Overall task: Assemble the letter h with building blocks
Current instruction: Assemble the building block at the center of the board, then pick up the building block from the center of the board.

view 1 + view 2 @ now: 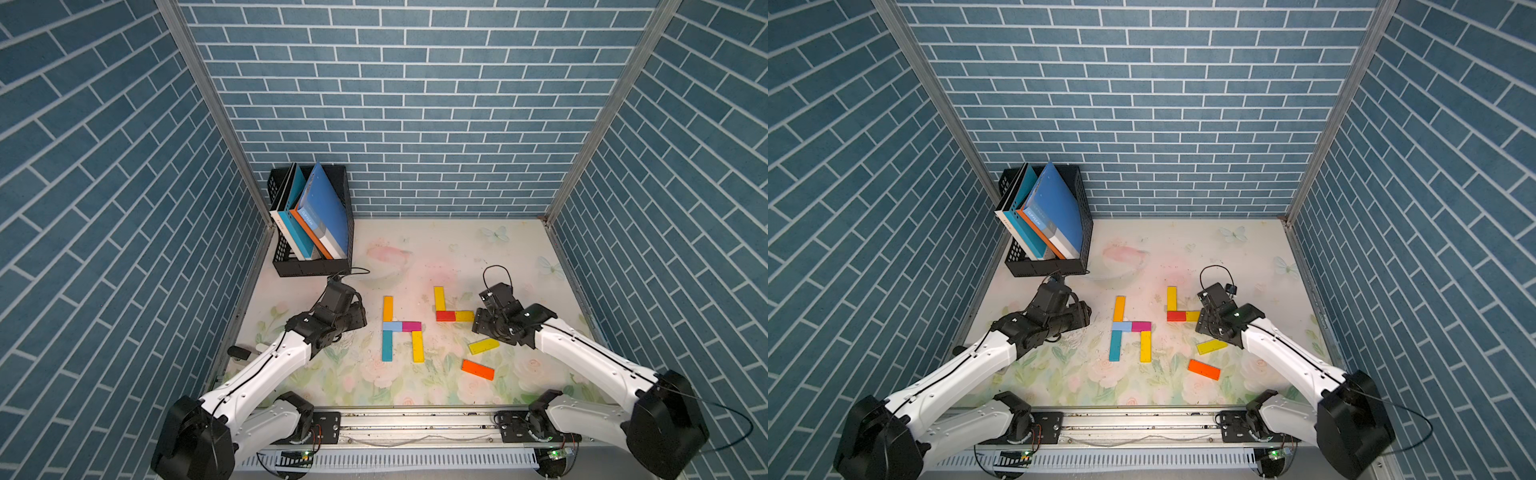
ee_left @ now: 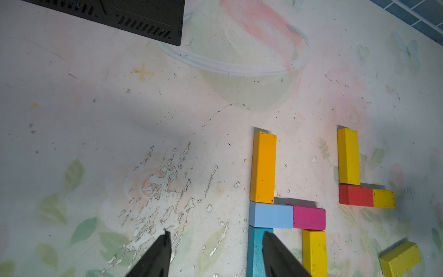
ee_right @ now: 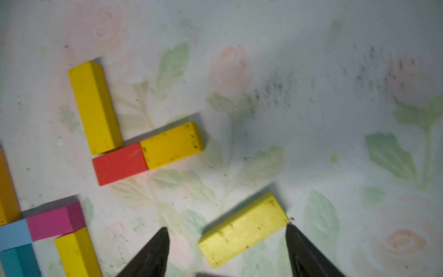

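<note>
Empty, jaws spread wide, the right end effector straddles the loose long yellow wooden block, lying flat on the floral counter at 4 o'clock of the short red block, long axis roughly 8-to-2 o'clock; it should square its wrist to the narrow sides, centre, then close

Blue brick-patterned walls enclose a floral tabletop, its print apparently flaking.
</note>
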You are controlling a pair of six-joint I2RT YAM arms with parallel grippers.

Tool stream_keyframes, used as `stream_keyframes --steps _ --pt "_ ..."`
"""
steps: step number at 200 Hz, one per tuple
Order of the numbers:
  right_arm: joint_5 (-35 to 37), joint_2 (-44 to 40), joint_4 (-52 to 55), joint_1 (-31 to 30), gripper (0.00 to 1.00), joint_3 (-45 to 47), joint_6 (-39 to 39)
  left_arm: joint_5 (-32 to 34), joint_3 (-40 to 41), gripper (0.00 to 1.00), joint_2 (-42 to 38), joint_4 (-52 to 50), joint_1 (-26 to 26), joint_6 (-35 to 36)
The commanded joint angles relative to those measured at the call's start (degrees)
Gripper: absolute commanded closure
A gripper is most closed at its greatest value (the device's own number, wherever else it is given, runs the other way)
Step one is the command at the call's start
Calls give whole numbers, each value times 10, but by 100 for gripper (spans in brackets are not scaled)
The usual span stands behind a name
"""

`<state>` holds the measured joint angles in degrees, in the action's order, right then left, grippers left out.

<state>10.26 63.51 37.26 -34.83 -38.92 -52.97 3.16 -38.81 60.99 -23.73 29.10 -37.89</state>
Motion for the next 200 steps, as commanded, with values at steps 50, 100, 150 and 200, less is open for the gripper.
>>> stream_keyframes --steps 50,100,150,200 --pt "-34 21 -65 -5 21 59 -179 12 -19 32 -8 -24 -4 8" --pt "-23 82 -80 -6 24 62 -176 9 -14 32 -7 -18 -5 9" --pt "-11 108 -77 -10 51 76 -148 6 -11 32 -6 -13 -5 11" --pt "24 85 -21 -11 78 66 -105 3 -10 32 -4 -12 -6 9"
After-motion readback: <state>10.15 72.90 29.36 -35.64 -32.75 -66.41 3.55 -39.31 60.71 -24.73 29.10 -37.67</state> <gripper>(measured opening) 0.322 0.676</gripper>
